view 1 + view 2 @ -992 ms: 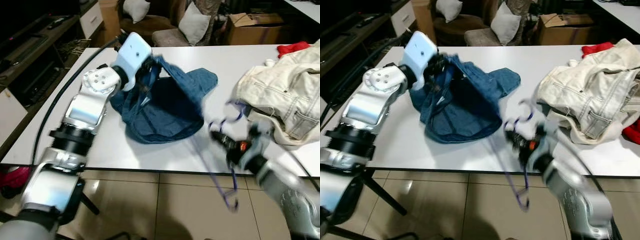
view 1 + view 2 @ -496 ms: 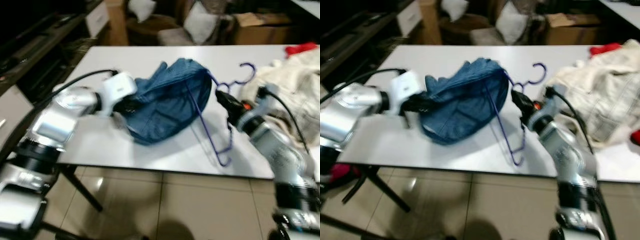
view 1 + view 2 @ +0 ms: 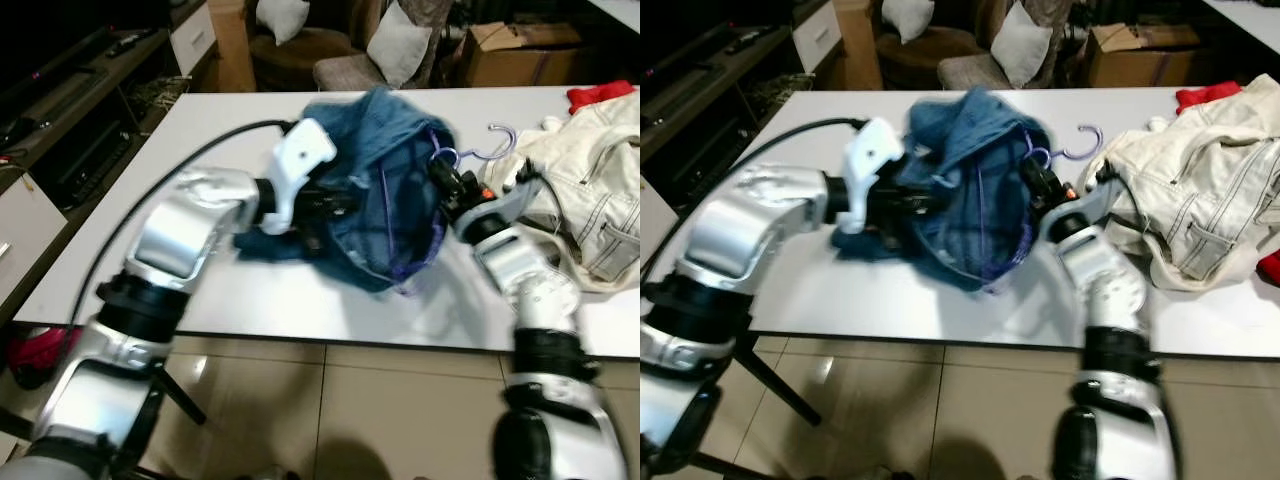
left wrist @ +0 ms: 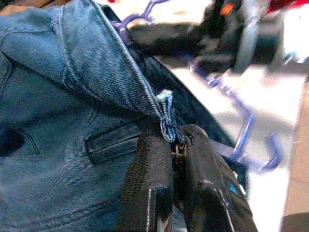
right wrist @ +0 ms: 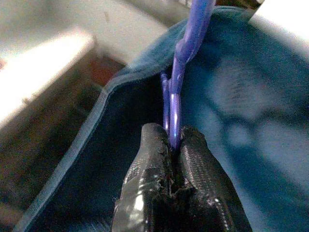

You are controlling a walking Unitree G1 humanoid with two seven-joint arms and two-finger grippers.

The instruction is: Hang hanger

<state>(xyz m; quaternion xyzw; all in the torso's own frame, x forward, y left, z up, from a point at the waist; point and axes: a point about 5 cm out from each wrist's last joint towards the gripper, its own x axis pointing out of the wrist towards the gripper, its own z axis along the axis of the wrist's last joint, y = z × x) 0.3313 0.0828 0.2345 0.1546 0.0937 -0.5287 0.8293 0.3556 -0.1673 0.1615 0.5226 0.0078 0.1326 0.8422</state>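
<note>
A blue denim garment is lifted above the white table. My left gripper is shut on its frayed waistband edge, reaching in from the left. My right gripper is shut on the neck of a purple hanger. That gripper sits at the garment's right side. The hanger's body runs down inside the denim opening, and its hook sticks out to the right.
A cream jacket lies heaped on the table's right part, with a red cloth behind it. Beyond the table stand chairs with cushions and a cardboard box. A dark cabinet runs along the left.
The right gripper carried the hanger from the table's front edge up and into the denim garment. The left gripper lowered the garment and moved it right, toward the hanger.
</note>
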